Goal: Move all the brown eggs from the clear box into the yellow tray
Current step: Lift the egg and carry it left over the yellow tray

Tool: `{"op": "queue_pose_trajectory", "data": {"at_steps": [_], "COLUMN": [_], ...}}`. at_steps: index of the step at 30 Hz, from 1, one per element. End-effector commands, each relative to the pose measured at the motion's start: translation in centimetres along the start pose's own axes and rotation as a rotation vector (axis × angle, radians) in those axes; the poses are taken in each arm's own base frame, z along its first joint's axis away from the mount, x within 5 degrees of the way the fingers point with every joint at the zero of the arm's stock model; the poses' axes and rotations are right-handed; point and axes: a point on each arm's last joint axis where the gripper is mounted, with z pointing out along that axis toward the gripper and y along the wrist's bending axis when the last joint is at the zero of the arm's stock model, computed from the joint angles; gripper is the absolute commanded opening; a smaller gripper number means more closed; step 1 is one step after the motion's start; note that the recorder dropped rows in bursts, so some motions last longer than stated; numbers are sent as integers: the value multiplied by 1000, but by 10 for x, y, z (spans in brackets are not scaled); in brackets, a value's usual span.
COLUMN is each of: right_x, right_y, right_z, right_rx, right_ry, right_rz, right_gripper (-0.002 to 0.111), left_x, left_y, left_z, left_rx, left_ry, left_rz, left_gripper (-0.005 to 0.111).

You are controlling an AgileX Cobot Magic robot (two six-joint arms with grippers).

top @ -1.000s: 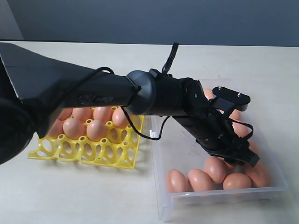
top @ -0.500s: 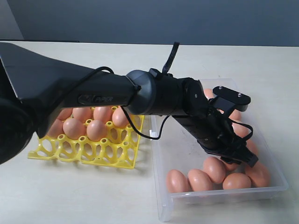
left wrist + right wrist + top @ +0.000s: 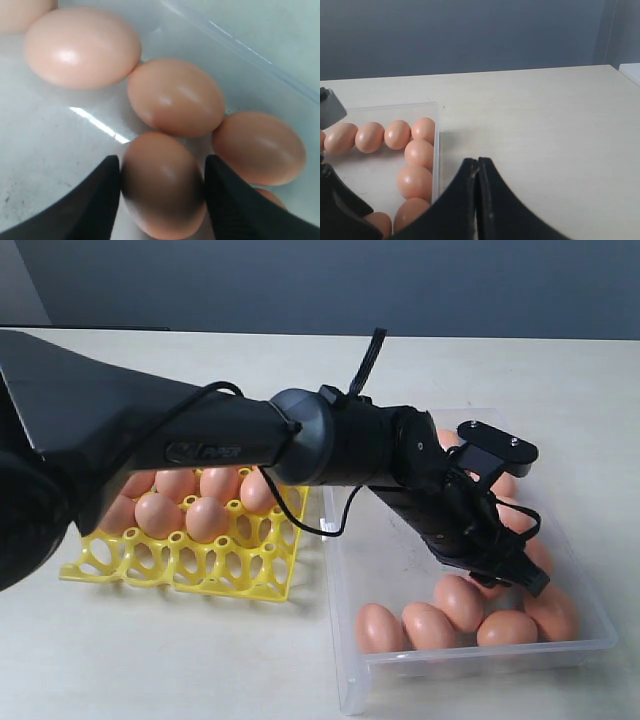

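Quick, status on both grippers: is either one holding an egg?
Left gripper: jaws closed around a brown egg inside the clear box.
Right gripper: jaws shut, holding nothing, above the table.

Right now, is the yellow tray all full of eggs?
Not full. The yellow tray has brown eggs only in its back cups; the front cups are empty.

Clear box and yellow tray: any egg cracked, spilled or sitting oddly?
Nothing stands out. Visible brown eggs look whole, lying in the clear box or seated in yellow tray cups; the left claw brackets one there.
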Motion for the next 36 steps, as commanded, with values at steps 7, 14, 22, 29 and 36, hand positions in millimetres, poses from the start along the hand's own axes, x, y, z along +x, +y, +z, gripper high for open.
{"op": "queue_pose_trajectory", "data": {"at_steps": [7,14,22,29,36], "right_x": [0,0,0,0,0], "right_y": [0,0,0,0,0], "right_z": [0,0,0,0,0], "right_rx": [0,0,0,0,0], "right_ry": [-9,-9,-9,-9,-9], "right_rz": [-5,-5,-5,-5,-5], "right_gripper": [-1,-1,-1,-1,-1], "left_x": [-25,-32,-30,-6,32], "left_y": [-9,2,29,40,60], "left_z": [-38,-63,-120,-165,-182], "left_rx": [-58,-220,-383,-409,-443], "left_ry": [-124,-148,-264,-326,-315], "left_rz": [113,144,85,55,-5], "left_gripper": [0,0,0,0,0]}}
